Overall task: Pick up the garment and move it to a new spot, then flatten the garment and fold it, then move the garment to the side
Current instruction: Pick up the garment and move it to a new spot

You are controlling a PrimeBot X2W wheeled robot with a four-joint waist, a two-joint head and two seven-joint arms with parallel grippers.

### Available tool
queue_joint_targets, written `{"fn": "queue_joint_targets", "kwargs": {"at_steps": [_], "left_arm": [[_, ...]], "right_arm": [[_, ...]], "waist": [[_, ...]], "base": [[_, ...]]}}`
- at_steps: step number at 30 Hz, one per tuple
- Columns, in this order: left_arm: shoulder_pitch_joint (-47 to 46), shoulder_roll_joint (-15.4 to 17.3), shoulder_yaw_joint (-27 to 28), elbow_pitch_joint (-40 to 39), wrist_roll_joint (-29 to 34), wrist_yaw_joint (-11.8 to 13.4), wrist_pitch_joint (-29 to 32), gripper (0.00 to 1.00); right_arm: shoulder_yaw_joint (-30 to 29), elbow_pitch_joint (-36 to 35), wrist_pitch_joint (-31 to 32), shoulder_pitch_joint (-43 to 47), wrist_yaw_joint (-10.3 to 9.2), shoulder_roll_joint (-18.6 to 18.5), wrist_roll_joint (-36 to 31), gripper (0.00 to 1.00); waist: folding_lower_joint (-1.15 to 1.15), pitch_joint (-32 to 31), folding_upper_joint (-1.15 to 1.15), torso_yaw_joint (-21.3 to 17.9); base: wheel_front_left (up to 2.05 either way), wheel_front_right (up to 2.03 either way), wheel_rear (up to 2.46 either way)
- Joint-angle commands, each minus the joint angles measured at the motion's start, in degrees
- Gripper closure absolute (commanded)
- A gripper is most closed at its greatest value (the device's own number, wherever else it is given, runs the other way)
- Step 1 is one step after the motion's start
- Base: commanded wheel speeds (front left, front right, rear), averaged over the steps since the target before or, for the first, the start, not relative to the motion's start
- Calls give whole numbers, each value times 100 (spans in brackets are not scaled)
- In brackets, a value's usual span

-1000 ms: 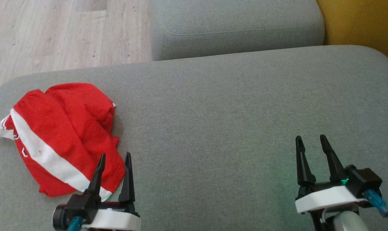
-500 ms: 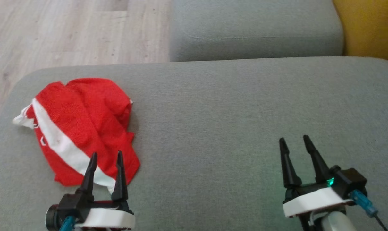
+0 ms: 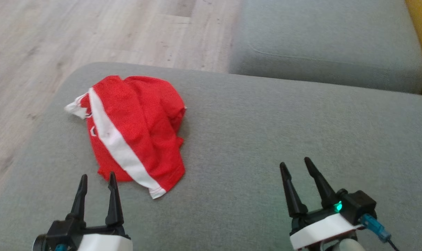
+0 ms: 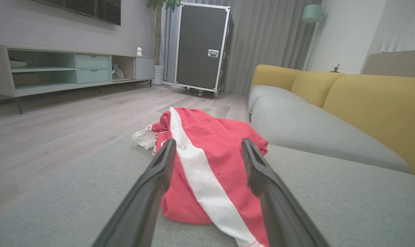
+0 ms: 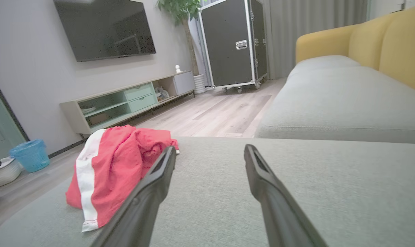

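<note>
Crumpled red garment with a white stripe lies at the left end of the grey cushion. Over the cushion's near edge hover left gripper and right gripper, fingers spread, empty. Probably best to pinch a raised fold, not the flat hem

no text, label, brand or number can be read anywhere. the red garment carries small white marks beside its white stripe, too blurred to read as letters or figures.
</note>
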Motion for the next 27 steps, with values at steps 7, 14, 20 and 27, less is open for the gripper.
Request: {"fn": "queue_joint_targets", "kwargs": {"at_steps": [7, 14, 20, 27], "left_arm": [[-143, -8, 307, -130, 113, -86, -55, 0], [-66, -8, 396, -136, 155, -134, -55, 0], [-59, -8, 476, -132, 113, -157, -55, 0], [-108, -8, 588, -163, 92, -171, -55, 0]], "right_arm": [[301, -160, -61, -61, 44, -43, 126, 0], [538, -154, -61, -42, 44, -43, 285, 0], [665, -149, -61, -50, 44, -43, 309, 0], [722, -165, -61, -98, 44, -43, 366, 0]], "waist": [[0, -167, 0, 555], [0, -225, 0, 811], [0, -228, 0, 839], [0, -151, 0, 712]], "base": [[0, 0, 0], [0, 0, 0], [0, 0, 0], [0, 0, 0]]}}
